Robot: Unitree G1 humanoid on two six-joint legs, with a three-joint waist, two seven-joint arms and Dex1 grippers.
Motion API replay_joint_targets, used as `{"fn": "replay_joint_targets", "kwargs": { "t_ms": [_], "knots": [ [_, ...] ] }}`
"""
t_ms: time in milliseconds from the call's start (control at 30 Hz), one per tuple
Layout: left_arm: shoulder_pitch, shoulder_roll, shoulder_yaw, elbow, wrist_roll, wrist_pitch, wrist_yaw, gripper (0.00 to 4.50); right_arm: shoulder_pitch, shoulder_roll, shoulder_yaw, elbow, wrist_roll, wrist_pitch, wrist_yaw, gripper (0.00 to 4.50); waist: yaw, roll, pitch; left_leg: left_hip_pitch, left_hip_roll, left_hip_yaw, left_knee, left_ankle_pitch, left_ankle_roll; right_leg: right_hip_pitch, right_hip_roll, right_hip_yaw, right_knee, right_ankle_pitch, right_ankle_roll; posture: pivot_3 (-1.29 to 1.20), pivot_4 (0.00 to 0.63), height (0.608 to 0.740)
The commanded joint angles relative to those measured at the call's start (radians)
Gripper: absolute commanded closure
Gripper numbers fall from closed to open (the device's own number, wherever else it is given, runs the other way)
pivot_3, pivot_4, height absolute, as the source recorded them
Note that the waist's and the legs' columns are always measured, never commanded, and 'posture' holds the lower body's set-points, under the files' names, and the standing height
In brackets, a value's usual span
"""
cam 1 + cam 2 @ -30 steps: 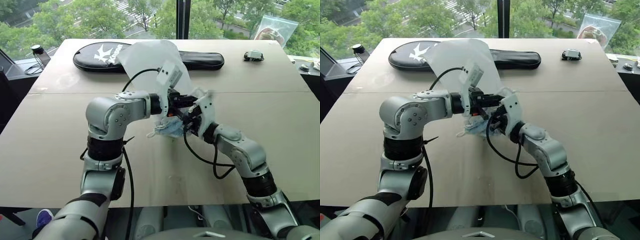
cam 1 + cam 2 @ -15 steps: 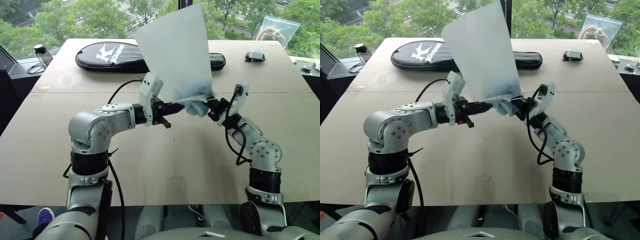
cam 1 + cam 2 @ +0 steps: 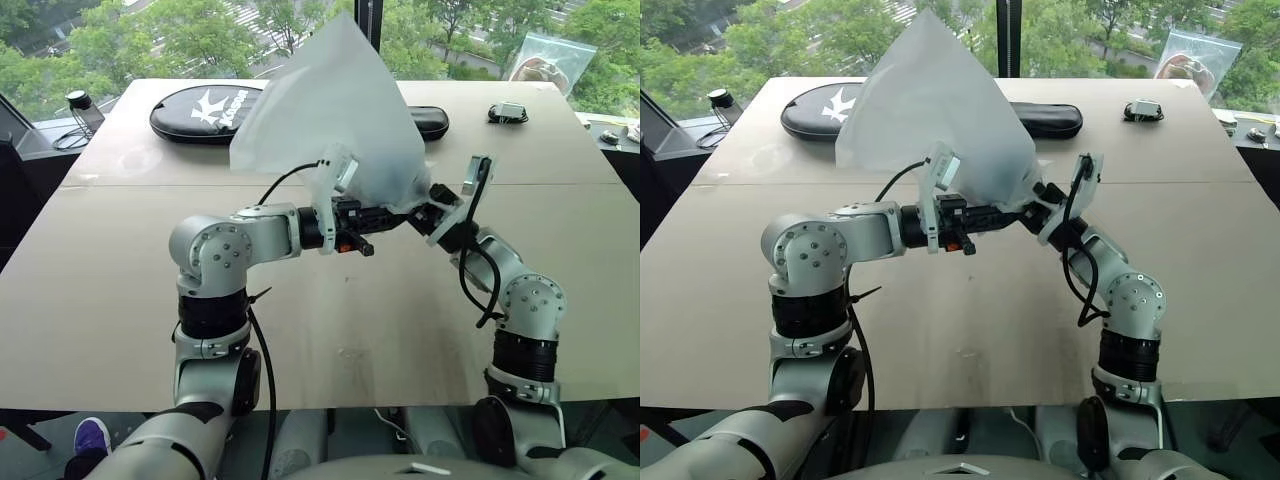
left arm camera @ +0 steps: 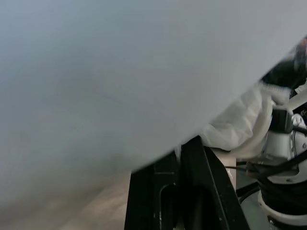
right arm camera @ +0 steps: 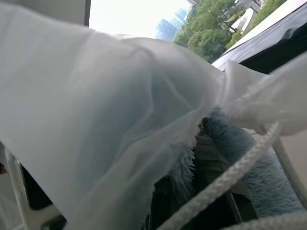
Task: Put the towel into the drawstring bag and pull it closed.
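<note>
The raised drawstring bag (image 3: 335,120) blocks the table's (image 3: 120,260) middle; bare tabletop lies on both sides

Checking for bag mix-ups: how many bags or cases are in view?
3: the drawstring bag held up between both grippers, a black racket case behind it, a clear zip bag at the far right.

Bright window daylight (wrist views blurred close-up)

Mostly hidden inside the drawstring bag (image 3: 335,120): the towel (image 5: 249,158). Cut off at the tabletop's far right corner: a clear bag (image 3: 548,60).
</note>
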Motion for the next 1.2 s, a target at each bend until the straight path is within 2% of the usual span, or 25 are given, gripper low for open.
{"fn": "replay_joint_targets", "kwargs": {
  "t_ms": [33,267,367,400,533,600,700,900,1000,1200],
  "knots": [
    [-0.092,0.005,0.106,0.029,-0.056,-0.057,0.0,4.5,0.033,-0.036,0.039,-0.052,0.033,0.033,0.033,4.47,0.0,0.0,0.0,0.0,0.0,0.0,0.0,0.0,0.0,0.0,0.0,0.0,0.0,0.0,0.0,0.0,0.15,0.74],
    [-0.078,-0.044,0.168,0.032,-0.212,0.058,0.077,4.5,0.008,0.014,-0.004,-0.013,0.11,-0.025,-0.042,4.47,-0.002,0.0,0.0,0.0,0.001,0.0,0.001,0.0,0.0,0.0,0.001,0.0,0.001,0.0,0.0,0.0,0.15,0.74],
    [-0.102,-0.103,0.242,0.029,-0.347,0.089,0.146,4.5,0.004,-0.029,0.073,-0.021,-0.034,-0.052,-0.027,4.47,0.0,0.0,0.0,0.0,0.001,0.0,0.002,0.0,0.0,0.0,0.001,0.0,0.001,0.0,0.0,0.0,0.15,0.74],
    [-0.117,-0.093,0.27,0.052,-0.364,0.091,0.162,4.5,0.008,-0.023,0.05,-0.026,0.002,-0.055,-0.033,4.47,0.002,0.0,0.0,-0.001,0.001,0.0,0.002,0.0,0.0,0.0,0.0,0.0,0.001,0.0,0.0,0.0,0.15,0.74],
    [-0.108,0.067,0.239,0.062,-0.321,0.065,0.084,4.5,0.014,-0.04,-0.055,-0.009,0.132,-0.062,-0.069,4.47,-0.002,0.0,0.0,0.0,0.001,0.001,0.002,0.0,0.0,0.0,0.001,0.001,0.001,0.0,0.0,0.0,0.15,0.74],
    [-0.104,0.109,0.22,0.068,-0.317,0.039,0.05,4.5,0.011,-0.053,-0.074,0.004,0.153,-0.064,-0.088,4.47,0.001,0.001,0.0,0.0,0.001,0.001,0.002,0.0,0.0,0.0,0.001,0.001,0.002,0.0,0.0,0.0,0.15,0.74],
    [-0.109,0.098,0.2,0.097,-0.303,0.013,0.079,4.5,0.005,-0.082,-0.062,-0.013,0.129,-0.061,-0.091,4.47,0.002,0.001,0.0,0.0,0.001,0.0,0.002,0.0,0.0,0.0,0.001,0.001,0.001,0.0,0.0,0.0,0.15,0.74],
    [-0.061,0.012,0.179,0.073,-0.322,0.021,0.183,4.5,-0.028,0.0,-0.046,-0.015,0.202,-0.09,-0.16,4.47,-0.002,0.001,0.001,0.0,0.001,0.001,0.002,0.0,0.0,0.0,0.001,0.002,0.001,0.0,0.0,0.0,0.15,0.74],
    [-0.095,0.018,0.187,0.104,-0.326,0.005,0.191,4.5,-0.026,-0.021,0.031,-0.044,0.164,-0.038,-0.169,4.47,-0.002,0.001,0.001,0.0,0.002,0.001,0.002,0.0,0.0,-0.001,0.002,0.002,0.002,0.0,0.0,0.0,0.15,0.74],
    [-0.18,-0.016,0.163,0.135,-0.331,-0.032,0.195,4.5,-0.028,-0.16,0.269,-0.075,-0.064,0.018,-0.019,4.47,0.002,0.001,0.001,-0.001,0.0,0.001,0.003,0.0,0.0,0.0,0.001,0.001,0.0,0.0,0.0,0.0,0.15,0.74]
  ]
}}
